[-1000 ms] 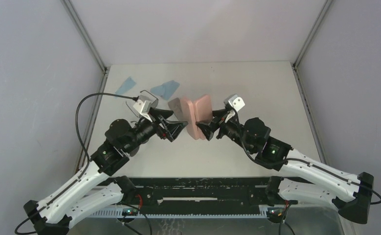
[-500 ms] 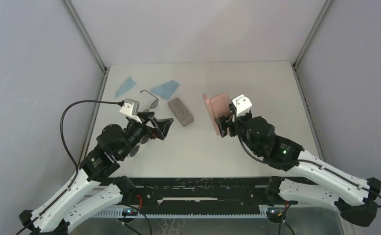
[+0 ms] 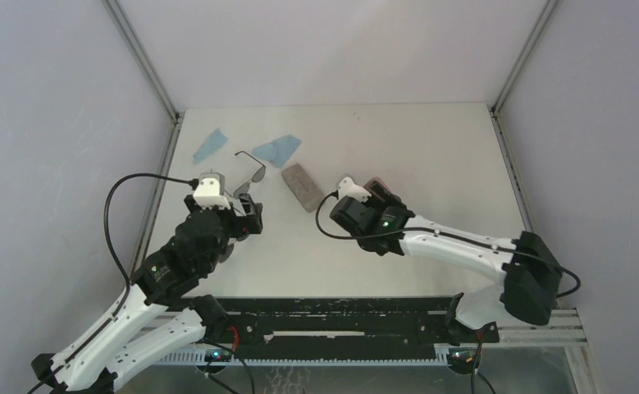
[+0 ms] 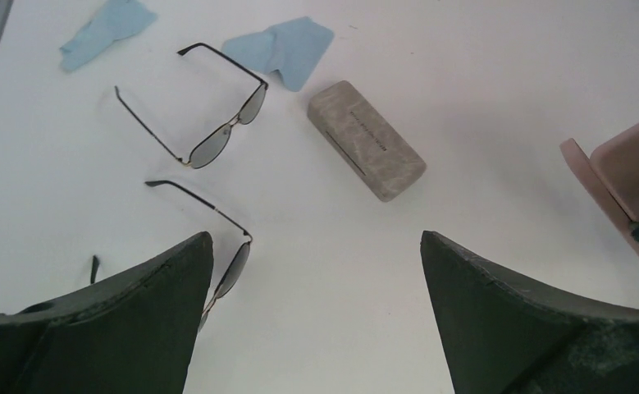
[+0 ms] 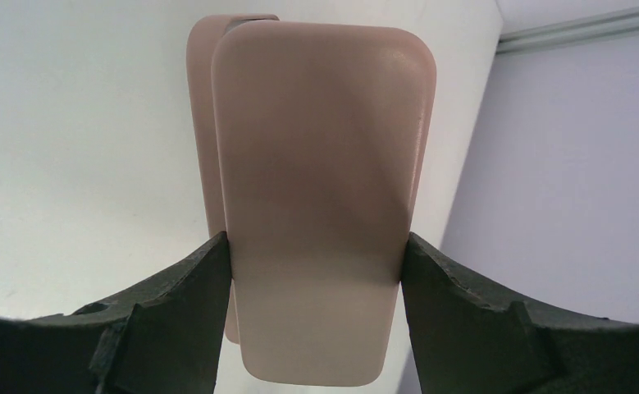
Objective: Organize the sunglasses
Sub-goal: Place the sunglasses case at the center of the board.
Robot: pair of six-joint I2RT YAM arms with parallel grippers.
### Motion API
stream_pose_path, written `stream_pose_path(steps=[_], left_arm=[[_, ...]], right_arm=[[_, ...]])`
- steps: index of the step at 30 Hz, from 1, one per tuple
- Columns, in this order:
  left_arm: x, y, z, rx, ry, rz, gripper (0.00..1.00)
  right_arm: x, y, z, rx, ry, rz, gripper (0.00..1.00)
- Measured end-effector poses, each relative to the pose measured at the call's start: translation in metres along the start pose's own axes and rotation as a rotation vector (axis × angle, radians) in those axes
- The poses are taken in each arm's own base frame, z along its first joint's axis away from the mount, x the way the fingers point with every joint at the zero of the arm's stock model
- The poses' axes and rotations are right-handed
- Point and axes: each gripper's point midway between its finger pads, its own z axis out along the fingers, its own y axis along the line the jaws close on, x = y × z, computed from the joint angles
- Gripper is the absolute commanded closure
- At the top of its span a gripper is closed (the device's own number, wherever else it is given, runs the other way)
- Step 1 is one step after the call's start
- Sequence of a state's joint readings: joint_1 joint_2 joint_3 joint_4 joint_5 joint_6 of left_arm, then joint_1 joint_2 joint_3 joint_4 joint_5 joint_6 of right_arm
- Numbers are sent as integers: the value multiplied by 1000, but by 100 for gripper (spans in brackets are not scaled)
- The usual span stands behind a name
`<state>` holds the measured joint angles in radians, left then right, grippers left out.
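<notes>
Hovering low over the left part of the white surface (image 4: 480, 74), the left hand (image 4: 316, 242) has its fingers spread wide and grips nothing. The nearer sunglasses (image 4: 232, 264) lie right at its left finger (image 4: 135, 320), arms unfolded, and that finger hides part of them. The farther sunglasses (image 4: 221, 131) lie just beyond, also unfolded. Just beside their right lens lies a light blue cloth (image 4: 287, 49), and a second cloth (image 4: 107, 29) lies farther left. A closed grey-brown case (image 4: 365, 139) lies slantwise to the right of the glasses, between them and the right hand (image 5: 316, 246). That hand is clamped on the long sides of a pink case (image 5: 320, 189), whose two shells show one behind the other. From above, the arm covers most of it.
</notes>
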<state>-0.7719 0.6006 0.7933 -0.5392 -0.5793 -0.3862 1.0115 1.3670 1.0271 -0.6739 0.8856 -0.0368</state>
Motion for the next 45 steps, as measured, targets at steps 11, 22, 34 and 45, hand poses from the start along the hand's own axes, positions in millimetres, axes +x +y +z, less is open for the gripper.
stream_pose_path(steps=[11,22,34,45], left_arm=[[-2,18,-9,-69,-23,-22,0],[-3,18,-9,-68,-25,-39,0],[-2,17,-9,-67,-23,-45,0],[-2,16,-8,-61,-19,-48,0]], right_arm=[[7,32,33,66,121,-162,82],[18,59,55,66,173,-212,68],[21,76,59,63,175,-260,35],[16,82,58,49,152,-248,27]])
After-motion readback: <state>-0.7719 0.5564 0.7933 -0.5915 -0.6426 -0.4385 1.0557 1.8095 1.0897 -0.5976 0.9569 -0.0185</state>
